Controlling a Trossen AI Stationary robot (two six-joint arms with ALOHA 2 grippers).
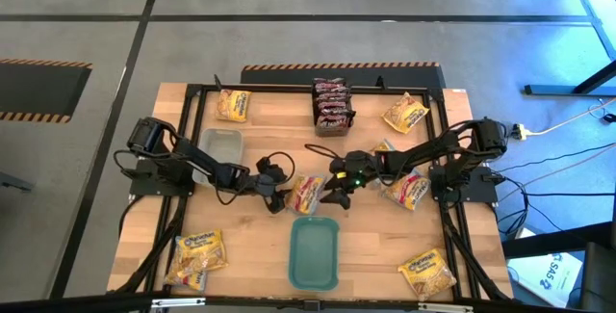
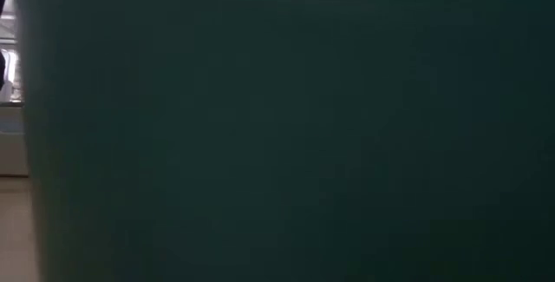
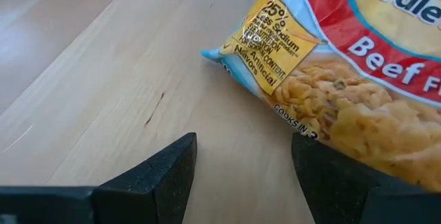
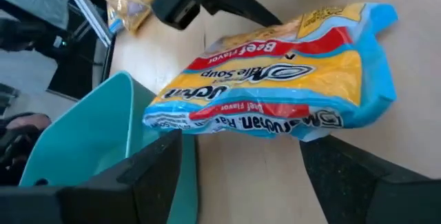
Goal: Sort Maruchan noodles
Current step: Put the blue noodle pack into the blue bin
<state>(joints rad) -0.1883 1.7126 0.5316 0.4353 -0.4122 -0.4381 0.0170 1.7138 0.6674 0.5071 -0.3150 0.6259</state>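
From above, the whole desk [image 1: 260, 241] is seen, and both arms are met at its middle over one beef packet [image 1: 308, 194]. The left pincer [image 1: 280, 197] is placed at that packet's left edge, the right pincer [image 1: 333, 195] at its right edge. The teal tray [image 1: 314, 252] lies just below them, and a clear tub [image 1: 220, 146] is set near the left arm.

Other packets are scattered: one at the upper left [image 1: 233, 105], one at the upper right [image 1: 405, 114], two at the right arm [image 1: 408, 190], a pair at the lower left [image 1: 196, 258] and one at the lower right [image 1: 428, 272]. A dark stack [image 1: 330, 106] stands at the far edge.

In the left wrist view the fingers [image 3: 165, 179] are seen spread apart on bare wood, with the packet corner [image 3: 331, 65] just beyond them and nothing gripped. In the right wrist view the fingers [image 4: 148, 176] are likewise held wide and empty, the packet [image 4: 275, 86] lying flat ahead and the tray wall [image 4: 103, 124] beside it.

The low view is filled by the tray wall [image 2: 277, 143], so the packets are hidden there.
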